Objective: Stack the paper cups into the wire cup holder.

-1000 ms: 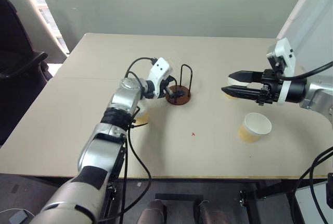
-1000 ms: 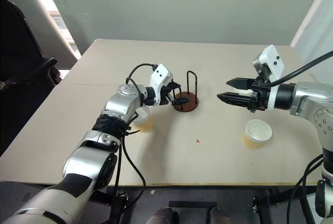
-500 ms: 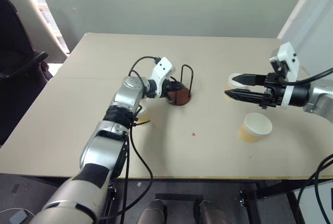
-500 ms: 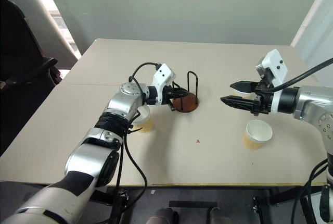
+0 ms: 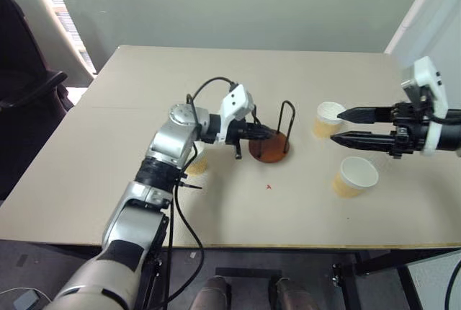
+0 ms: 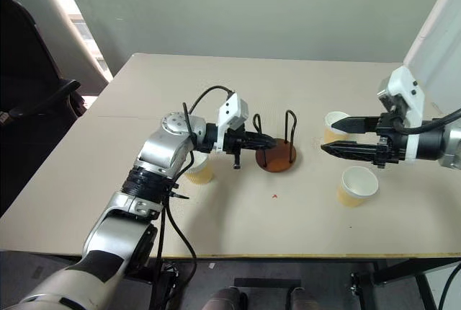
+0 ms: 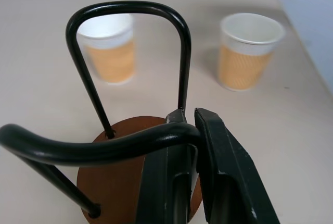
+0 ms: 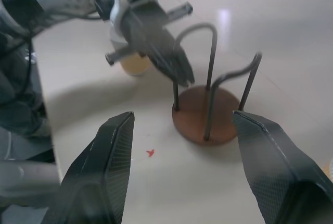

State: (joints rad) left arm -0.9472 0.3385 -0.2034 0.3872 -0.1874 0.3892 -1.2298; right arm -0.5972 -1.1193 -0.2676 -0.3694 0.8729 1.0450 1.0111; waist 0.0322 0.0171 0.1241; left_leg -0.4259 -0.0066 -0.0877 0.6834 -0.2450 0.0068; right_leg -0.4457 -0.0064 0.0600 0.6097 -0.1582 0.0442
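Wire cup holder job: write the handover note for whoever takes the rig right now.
Left tool: shut on a wire loop of the wire cup holder; it has dragged the holder to the robot's right over the last second.
Right tool: open, holding nothing, hovering near the two right-side cups.
Paper cups: all three upright on the table. One sits under the left forearm, one beyond the right tool, one nearer the table's front edge.
Done: the holder is repositioned closer to the right-side cups.
Left: no cup is in the holder yet; all three remain to be stacked.
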